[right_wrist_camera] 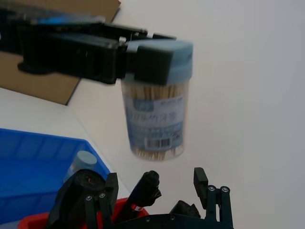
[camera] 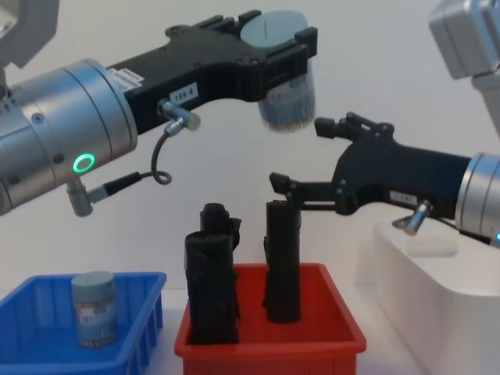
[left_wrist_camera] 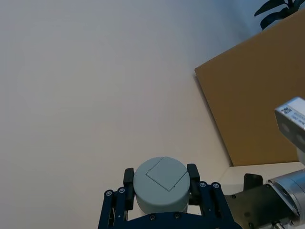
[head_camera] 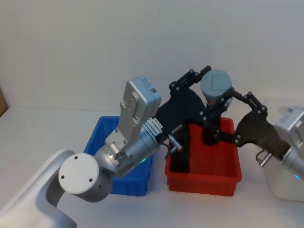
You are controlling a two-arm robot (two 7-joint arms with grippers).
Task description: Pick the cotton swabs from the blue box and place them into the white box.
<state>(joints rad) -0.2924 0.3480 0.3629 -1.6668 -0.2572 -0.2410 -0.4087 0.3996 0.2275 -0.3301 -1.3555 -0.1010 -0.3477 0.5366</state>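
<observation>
White wall [head_camera: 95, 47] fills the background, plain and bare, and a pale white table [head_camera: 42, 128] runs beneath it. A brown cardboard panel [left_wrist_camera: 257, 105] leans against the wall at one side, with dark plant leaves [left_wrist_camera: 279, 9] showing above its top edge.

On the left of the chest view, the left arm [camera: 62, 141] reaches forward and up, a thick silver cylinder with a green ring light. The right arm [camera: 484, 195] comes in from the right, above the white box [camera: 437, 289], which stands at the table's right end with its smooth wall beside the red bin.

The red bin [camera: 266, 344] sits in the middle of the table, and the blue box [camera: 47, 283] is just beside it on the left. Three tall black rolls [camera: 211, 281] stand upright in the red bin.

The left gripper [camera: 280, 39] is raised high over the red bin, its black fingers clamped on the lid end of a cotton swab tub [right_wrist_camera: 155, 119]. The tub hangs upright in the air, its label band and the sticks inside visible.

The right gripper [camera: 301, 153] is lower, above the rolls, with its jaws spread wide and nothing between them. Its upper finger is just beside the bottom of the held tub and apart from it.

A second tub [camera: 94, 308] stands upright inside the blue box.
</observation>
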